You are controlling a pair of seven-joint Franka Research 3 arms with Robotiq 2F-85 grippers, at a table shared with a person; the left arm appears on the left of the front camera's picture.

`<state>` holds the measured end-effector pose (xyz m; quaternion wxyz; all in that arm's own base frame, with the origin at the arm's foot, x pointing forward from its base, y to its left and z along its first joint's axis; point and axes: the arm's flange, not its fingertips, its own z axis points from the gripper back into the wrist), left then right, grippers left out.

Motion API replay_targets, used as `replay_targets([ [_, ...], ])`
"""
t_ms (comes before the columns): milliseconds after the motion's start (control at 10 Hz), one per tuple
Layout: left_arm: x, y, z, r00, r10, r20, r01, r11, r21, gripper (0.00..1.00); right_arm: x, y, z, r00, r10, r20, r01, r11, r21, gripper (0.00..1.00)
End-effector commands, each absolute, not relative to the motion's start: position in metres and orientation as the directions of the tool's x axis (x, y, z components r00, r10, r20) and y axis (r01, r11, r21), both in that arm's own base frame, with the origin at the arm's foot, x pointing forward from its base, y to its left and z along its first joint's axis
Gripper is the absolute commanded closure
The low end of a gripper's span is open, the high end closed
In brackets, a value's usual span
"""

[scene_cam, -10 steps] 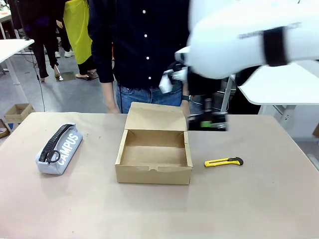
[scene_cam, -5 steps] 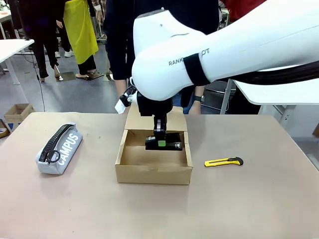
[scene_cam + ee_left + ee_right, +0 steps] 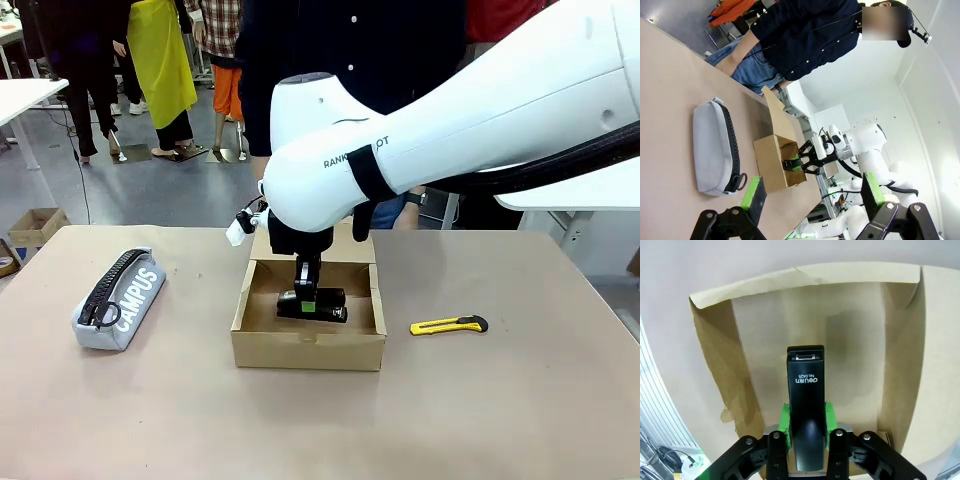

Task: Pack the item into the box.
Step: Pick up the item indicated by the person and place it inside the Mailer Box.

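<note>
Step in hand: placing. The right fingers (image 3: 309,292) are clenched on the black stapler (image 3: 314,306), green pads pinching its sides near the rear end, as the right wrist view shows (image 3: 784,421). The stapler (image 3: 806,390) is down inside the open cardboard box (image 3: 308,352), below the rim and roughly mid-floor, lying level. I can't tell if it touches the floor yet; a shadow ahead of it suggests a small gap. The box flap stands up at the far side.

The left fingers (image 3: 753,192) are released, spread wide and holding nothing, off to the side over the desk (image 3: 500,420).

A grey pouch (image 3: 120,298) lies to the left of the box and a yellow knife (image 3: 448,325) to its right, both well apart from it. A person stands at the far side.

Next, probably: lower the last bit if needed, release the right fingers, and lift straight up clear of the box walls. After that the flap likely needs closing.
</note>
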<state>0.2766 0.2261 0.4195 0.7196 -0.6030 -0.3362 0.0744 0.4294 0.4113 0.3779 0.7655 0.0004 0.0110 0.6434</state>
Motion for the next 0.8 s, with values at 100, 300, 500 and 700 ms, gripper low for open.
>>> replay_targets([
  [100, 0.2769, 0.2248, 0.4213, 0.748, 0.521, 0.412, 0.324, 0.256, -0.911, 0.00, 0.4248, 0.4104, 0.3725, 0.133, 0.991, -0.021, -0.991, 0.133, -0.004, 0.68],
  [300, 0.2769, 0.2248, 0.4213, 0.748, 0.521, 0.412, 0.324, 0.256, -0.911, 0.00, 0.4254, 0.4112, 0.3732, 0.134, 0.991, -0.023, -0.991, 0.133, -0.012, 0.68],
  [500, 0.2769, 0.2248, 0.4213, 0.748, 0.521, 0.412, 0.324, 0.256, -0.911, 0.00, 0.4217, 0.4092, 0.3719, 0.108, 0.994, -0.010, -0.994, 0.108, -0.002, 0.12],
  [700, 0.2769, 0.2248, 0.4213, 0.748, 0.521, 0.412, 0.324, 0.256, -0.911, 0.00, 0.4231, 0.4097, 0.3730, 0.101, 0.995, -0.014, -0.995, 0.101, -0.017, 0.00],
])
